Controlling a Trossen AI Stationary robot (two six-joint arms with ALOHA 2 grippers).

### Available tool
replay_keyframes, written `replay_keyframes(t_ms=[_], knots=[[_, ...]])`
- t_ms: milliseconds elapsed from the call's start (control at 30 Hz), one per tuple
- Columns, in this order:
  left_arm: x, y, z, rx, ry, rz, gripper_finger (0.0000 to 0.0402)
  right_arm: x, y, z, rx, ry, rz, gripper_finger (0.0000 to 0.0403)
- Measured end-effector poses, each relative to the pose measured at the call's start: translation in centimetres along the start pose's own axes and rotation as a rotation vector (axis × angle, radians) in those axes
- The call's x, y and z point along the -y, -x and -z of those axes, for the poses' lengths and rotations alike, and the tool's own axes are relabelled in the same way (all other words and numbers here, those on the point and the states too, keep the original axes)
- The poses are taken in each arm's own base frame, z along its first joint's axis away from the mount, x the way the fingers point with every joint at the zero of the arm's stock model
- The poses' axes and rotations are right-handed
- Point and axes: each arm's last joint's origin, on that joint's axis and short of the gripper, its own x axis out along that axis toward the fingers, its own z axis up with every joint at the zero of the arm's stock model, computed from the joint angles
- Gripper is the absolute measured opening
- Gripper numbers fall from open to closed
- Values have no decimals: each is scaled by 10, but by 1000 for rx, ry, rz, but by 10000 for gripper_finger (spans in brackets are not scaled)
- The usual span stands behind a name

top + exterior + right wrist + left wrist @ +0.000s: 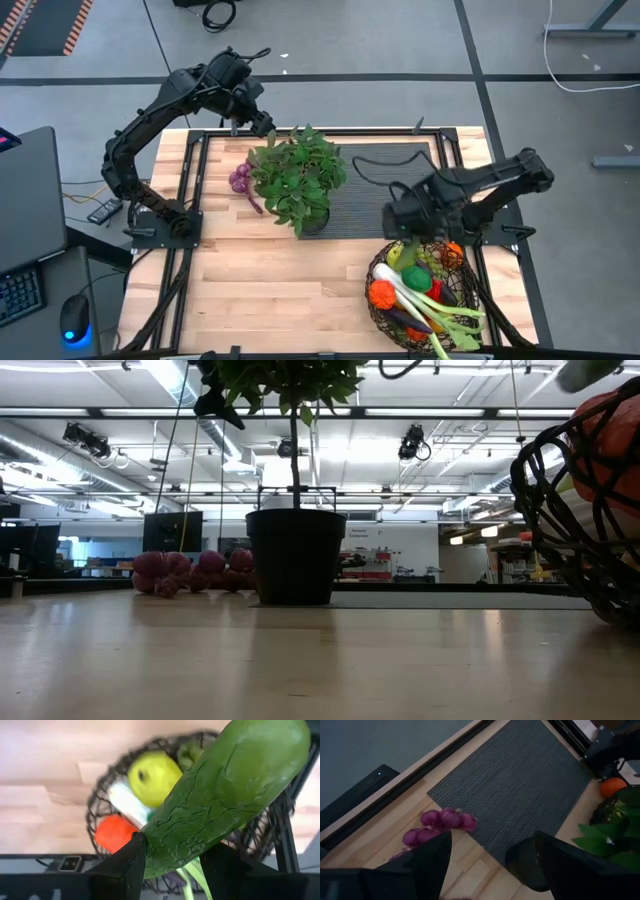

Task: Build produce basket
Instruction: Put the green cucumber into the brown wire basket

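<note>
Two claws: my right claw [172,865] grips a cucumber [225,795] above the basket [385,300] at the surface's near right, my left claw [477,852] open near red onions.

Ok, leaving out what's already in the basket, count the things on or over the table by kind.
Potted plant: 1
Mat: 1
Basket: 1
Bunch of red onions, ahead of the open left gripper: 1
Cucumber, held by the right gripper over the basket: 1
Total: 5
</note>
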Motion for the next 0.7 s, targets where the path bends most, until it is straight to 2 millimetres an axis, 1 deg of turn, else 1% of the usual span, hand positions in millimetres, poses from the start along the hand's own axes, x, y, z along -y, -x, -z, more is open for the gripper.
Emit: replay_keyframes(t_ms=[233,400,567,700], knots=[[0,0,0,-1,-1,0,288,17,-3,31,-56,18,35,178],[0,0,1,-5,-2,0,288,22,-9,58,-117,128,9,178],[8,-1,7,-56,-32,15,288,27,-22,82,-158,143,68,179],[18,-3,14,-114,-101,33,288,32,-32,96,-144,100,108,179]])
